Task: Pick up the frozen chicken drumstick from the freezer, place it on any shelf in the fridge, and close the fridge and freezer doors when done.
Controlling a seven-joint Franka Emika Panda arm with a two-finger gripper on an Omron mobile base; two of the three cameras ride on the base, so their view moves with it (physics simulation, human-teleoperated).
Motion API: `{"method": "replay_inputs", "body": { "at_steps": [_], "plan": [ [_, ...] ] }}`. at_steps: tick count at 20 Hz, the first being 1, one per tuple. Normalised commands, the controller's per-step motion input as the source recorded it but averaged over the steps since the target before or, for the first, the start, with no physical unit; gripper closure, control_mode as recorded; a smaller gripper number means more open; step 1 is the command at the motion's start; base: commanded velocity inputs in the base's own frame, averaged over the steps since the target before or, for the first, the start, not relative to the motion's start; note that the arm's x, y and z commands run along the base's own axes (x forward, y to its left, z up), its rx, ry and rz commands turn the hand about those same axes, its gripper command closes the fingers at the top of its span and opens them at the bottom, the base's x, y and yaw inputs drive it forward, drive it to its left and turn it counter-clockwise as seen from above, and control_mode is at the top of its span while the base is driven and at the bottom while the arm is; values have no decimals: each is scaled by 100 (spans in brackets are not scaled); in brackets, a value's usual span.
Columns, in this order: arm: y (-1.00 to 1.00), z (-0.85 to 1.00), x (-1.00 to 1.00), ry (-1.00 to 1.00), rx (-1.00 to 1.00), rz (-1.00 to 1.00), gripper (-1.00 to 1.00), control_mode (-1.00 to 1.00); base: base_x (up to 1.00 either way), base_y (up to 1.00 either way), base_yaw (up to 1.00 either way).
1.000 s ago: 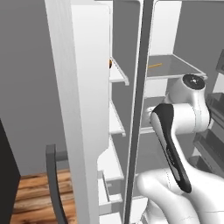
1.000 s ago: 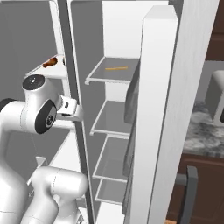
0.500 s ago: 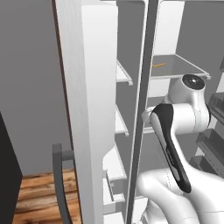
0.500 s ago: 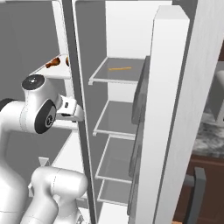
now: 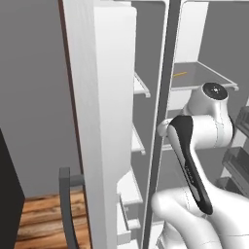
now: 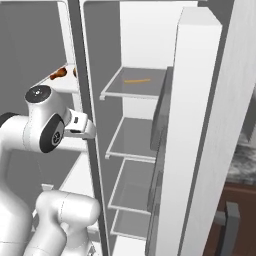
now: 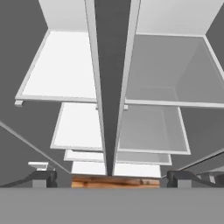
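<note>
The frozen chicken drumstick (image 6: pixel 57 75) is a small orange-brown lump on an upper white shelf of the freezer (image 6: pixel 62 85), in full view left of the centre divider. My gripper (image 7: pixel 111 178) is open and holds nothing. It points down along the divider, with white freezer shelves (image 7: pixel 61 65) on one side and grey fridge shelves (image 7: pixel 168 70) on the other. My hand (image 6: pixel 80 127) hangs in front of the divider, below the drumstick's level. Both doors stand open: the freezer door (image 5: pixel 104 112) and the fridge door (image 6: pixel 200 130).
A thin yellow-orange stick (image 6: pixel 137 80) lies on the top grey shelf of the fridge (image 6: pixel 135 90). Dark bins (image 6: pixel 160 110) line the inside of the fridge door. A dark bar handle (image 5: pixel 68 209) shows low on the freezer door, over wooden floor (image 5: pixel 44 214).
The whole picture has shifted and the refrigerator looks nearer, so the base has driven. The arm keeps its pose and the gripper stays open.
</note>
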Motion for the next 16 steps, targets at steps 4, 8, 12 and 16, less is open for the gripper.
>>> {"method": "replay_inputs", "body": {
  "at_steps": [4,8,12,16],
  "plan": [
    [0,0,0,0,0,0,-100,100,25,22,0],
    [0,0,0,0,0,0,-100,100,17,23,0],
    [0,0,0,0,0,0,-100,100,15,31,0],
    [0,0,0,0,0,0,-100,100,13,29,0]
  ]
}}
